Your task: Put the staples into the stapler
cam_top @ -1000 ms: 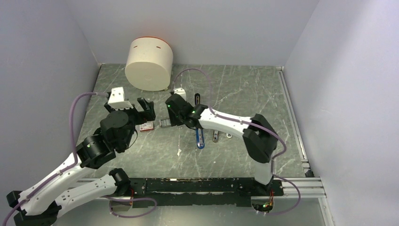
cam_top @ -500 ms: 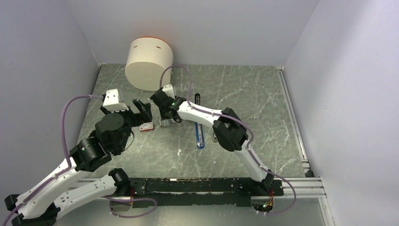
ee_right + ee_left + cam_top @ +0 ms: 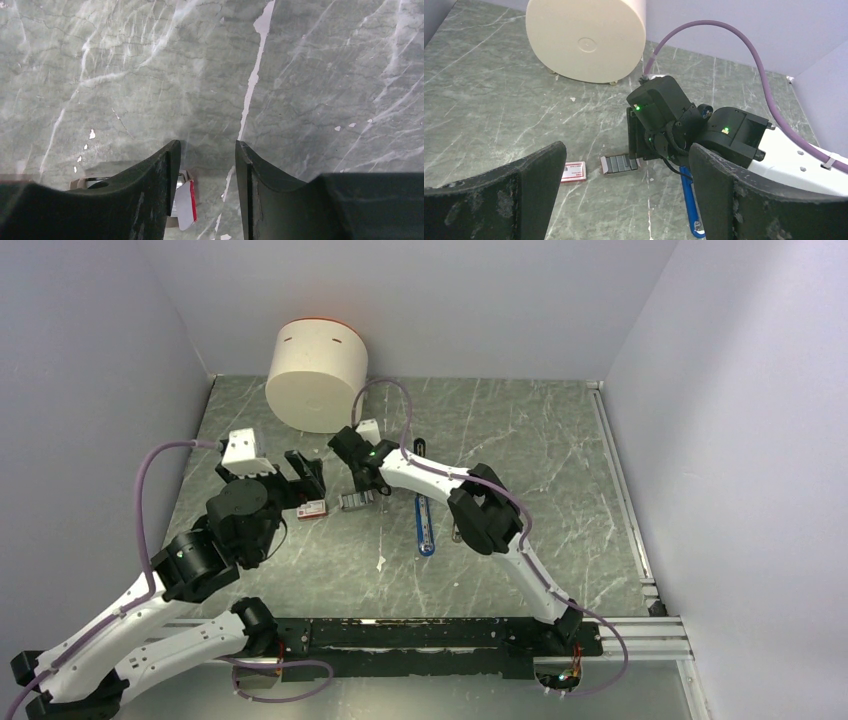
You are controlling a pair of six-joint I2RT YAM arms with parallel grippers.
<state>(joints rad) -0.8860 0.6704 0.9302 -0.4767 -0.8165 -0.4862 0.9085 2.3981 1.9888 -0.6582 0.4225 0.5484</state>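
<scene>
The staples' red box point(image 3: 312, 508) lies flat on the marble table; it also shows in the left wrist view point(image 3: 574, 171). Just right of it lies an open tray holding the silvery-grey staple blocks point(image 3: 354, 501) point(image 3: 620, 163). My right gripper point(image 3: 366, 487) point(image 3: 207, 146) is open with a narrow gap. One finger stands on the tray's right end, and the tray's white, red-edged flap point(image 3: 186, 204) shows beside that finger. My left gripper point(image 3: 305, 476) point(image 3: 626, 200) is wide open and empty above the red box. The blue stapler point(image 3: 425, 528) point(image 3: 689, 202) lies to the right.
A large cream cylinder point(image 3: 316, 375) point(image 3: 586, 40) stands at the back left. A black strip point(image 3: 419, 452) and a silver piece point(image 3: 457, 531) lie near the stapler. Grey walls close in on both sides.
My right gripper has come down onto the right end of the staple tray. My left arm has barely moved.
</scene>
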